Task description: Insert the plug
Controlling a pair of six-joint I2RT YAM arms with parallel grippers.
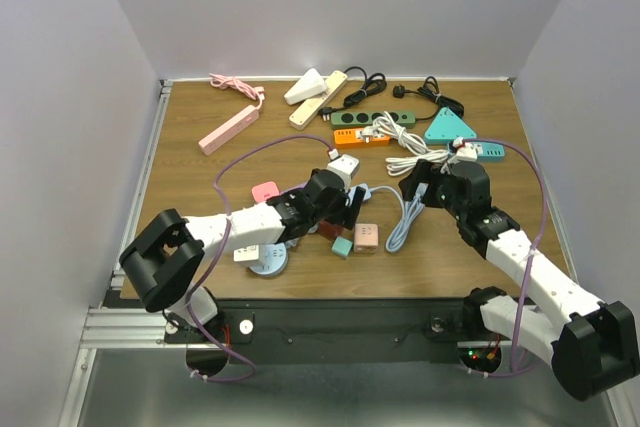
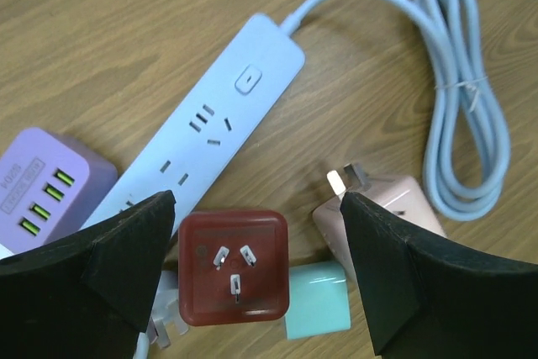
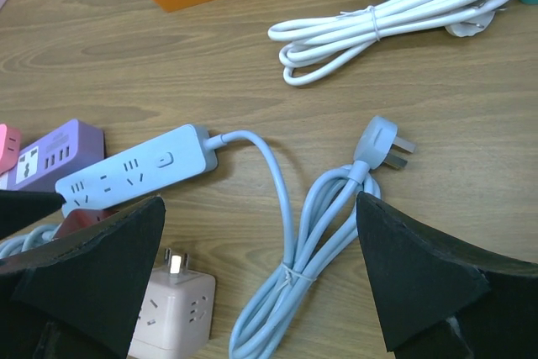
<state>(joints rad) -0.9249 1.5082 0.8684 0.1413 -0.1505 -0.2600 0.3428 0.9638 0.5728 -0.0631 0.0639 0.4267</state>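
A dark red cube plug lies prongs-up on the wooden table, between the wide-open fingers of my left gripper without touching them. A light blue power strip lies just beyond it, sockets up. In the top view my left gripper hovers low over this cluster. My right gripper is open and empty above the strip's coiled blue cable, whose plug lies loose. The strip also shows in the right wrist view.
A pink cube adapter, a teal cube and a purple USB cube crowd the red plug. Farther back lie an orange strip, a green strip, a teal triangular strip, a white cable and a pink strip.
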